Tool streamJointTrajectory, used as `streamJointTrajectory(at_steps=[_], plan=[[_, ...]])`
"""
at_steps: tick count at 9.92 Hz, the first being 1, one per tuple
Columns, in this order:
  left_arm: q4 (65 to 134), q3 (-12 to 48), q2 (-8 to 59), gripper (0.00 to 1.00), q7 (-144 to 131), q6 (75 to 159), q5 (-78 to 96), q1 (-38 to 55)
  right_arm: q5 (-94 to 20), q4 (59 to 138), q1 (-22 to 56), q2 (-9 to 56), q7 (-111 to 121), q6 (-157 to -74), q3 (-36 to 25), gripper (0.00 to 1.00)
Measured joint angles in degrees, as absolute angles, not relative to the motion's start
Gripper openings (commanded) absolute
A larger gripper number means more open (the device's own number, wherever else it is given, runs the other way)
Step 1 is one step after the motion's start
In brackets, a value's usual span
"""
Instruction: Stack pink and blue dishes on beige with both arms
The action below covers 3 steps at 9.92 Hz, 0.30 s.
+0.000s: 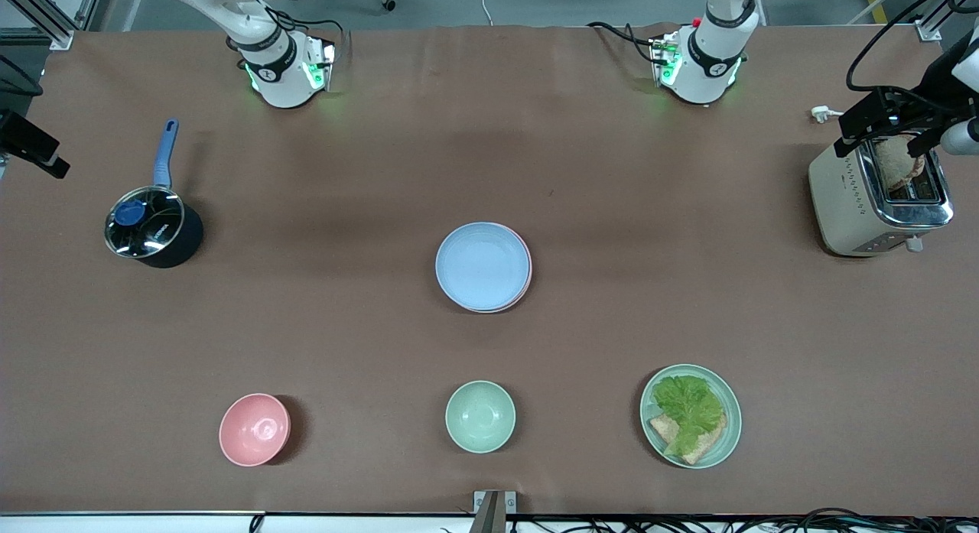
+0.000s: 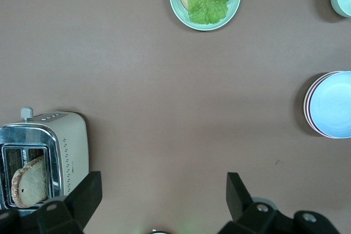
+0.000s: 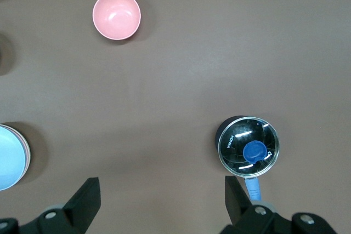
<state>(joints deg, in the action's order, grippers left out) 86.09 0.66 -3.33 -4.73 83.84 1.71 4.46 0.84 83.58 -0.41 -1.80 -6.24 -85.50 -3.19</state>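
Left tool (image 2: 159, 190) open over toaster (image 1: 879, 200), plate stack (image 1: 483, 267) well apart

- Left gripper (image 2: 162, 193): raised high at the left arm's end of the table, camera facing straight down, fingers (image 2: 237, 190) spread wide, holding nothing.
- Right gripper (image 3: 159, 198): raised high at the right arm's end, same downward pose, fingers (image 3: 86, 197) spread wide, holding nothing.
- Both arms wait, pulled out to the table's ends; the base links (image 1: 279, 66) and (image 1: 704, 59) grippers show in the front view.
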Motion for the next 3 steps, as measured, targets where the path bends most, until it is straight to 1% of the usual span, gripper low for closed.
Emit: streamJointTrajectory(at_steps=[3], plan=[[86.43, 0.96, -3.61, 1.00, -4.73, 83.91, 1.15, 4.44, 0.88, 83.58, -0.42, -1.80, -6.24, -85.49, -3.33, 1.00]])
